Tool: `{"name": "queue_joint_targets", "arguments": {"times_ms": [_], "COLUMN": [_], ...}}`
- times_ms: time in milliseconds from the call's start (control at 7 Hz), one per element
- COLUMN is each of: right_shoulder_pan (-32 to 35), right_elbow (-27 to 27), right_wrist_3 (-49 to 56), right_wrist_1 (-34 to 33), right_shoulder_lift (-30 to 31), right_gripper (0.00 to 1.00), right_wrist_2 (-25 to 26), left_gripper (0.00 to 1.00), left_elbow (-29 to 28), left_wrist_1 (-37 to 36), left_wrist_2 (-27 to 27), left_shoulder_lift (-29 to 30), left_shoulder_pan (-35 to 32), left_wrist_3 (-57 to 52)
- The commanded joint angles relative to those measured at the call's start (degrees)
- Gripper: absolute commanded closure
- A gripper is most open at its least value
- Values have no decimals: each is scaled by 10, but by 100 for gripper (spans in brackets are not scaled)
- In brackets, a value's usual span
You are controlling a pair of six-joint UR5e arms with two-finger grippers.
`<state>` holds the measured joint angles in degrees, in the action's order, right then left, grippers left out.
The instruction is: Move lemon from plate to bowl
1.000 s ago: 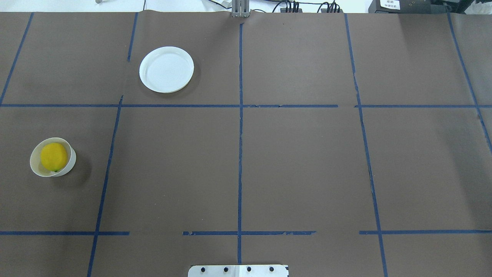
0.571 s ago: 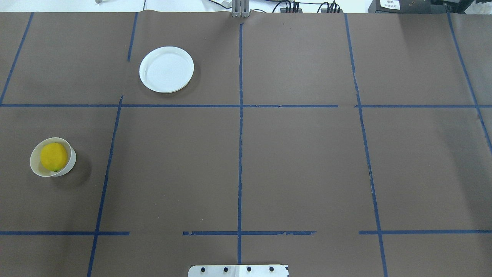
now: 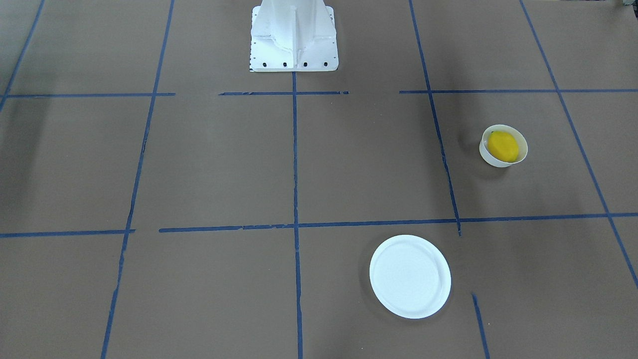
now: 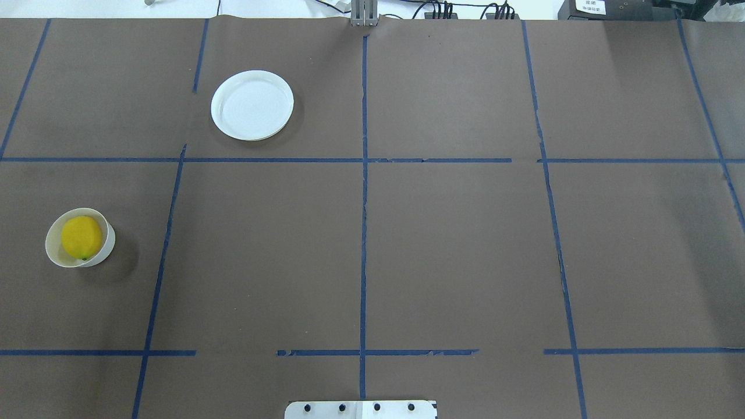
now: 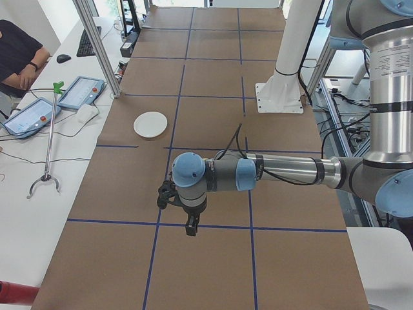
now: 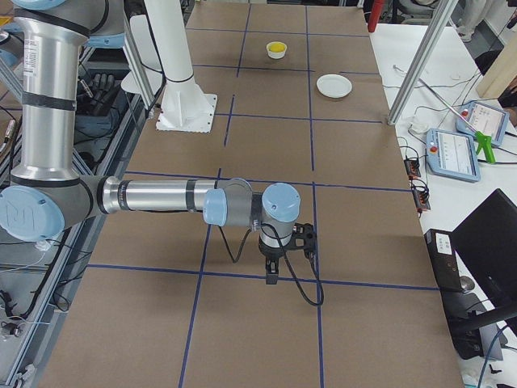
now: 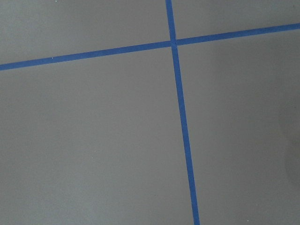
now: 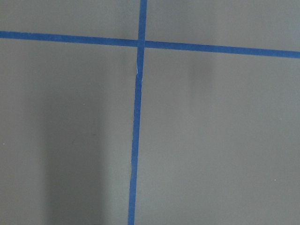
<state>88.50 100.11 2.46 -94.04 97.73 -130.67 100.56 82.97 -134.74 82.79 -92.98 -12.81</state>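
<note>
The yellow lemon (image 4: 81, 237) lies inside the small deep white bowl (image 4: 106, 251) at the table's left side; both also show in the front view, lemon (image 3: 503, 146) in bowl (image 3: 491, 159). The flat white plate (image 4: 252, 105) stands bare farther back; it also shows in the front view (image 3: 409, 276). Neither gripper shows in the overhead or front views. My left gripper (image 5: 191, 229) shows only in the exterior left view and my right gripper (image 6: 271, 277) only in the exterior right view, both pointing down over bare table away from the dishes. I cannot tell whether they are open or shut.
Brown paper with blue tape lines (image 4: 364, 233) covers the table. The robot's white base (image 3: 293, 37) stands at the table's near edge. Both wrist views show only paper and tape crossings. An operator (image 5: 19, 55), tablets and a grabber tool are beside the table.
</note>
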Motion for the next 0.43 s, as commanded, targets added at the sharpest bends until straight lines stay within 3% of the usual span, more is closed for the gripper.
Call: {"name": "queue_joint_targets", "arguments": {"times_ms": [0, 286], "right_shoulder_pan": [0, 0], "right_elbow": [0, 0], "right_wrist_3": [0, 0], "right_wrist_1": [0, 0], "right_shoulder_lift": [0, 0], "right_gripper": [0, 0], "right_wrist_2": [0, 0], "left_gripper": [0, 0], "left_elbow": [-1, -2], "left_wrist_1": [0, 0], "left_wrist_2": [0, 0], "left_shoulder_lift": [2, 3], "left_shoulder_pan": [0, 0], "left_wrist_3": [1, 1]}}
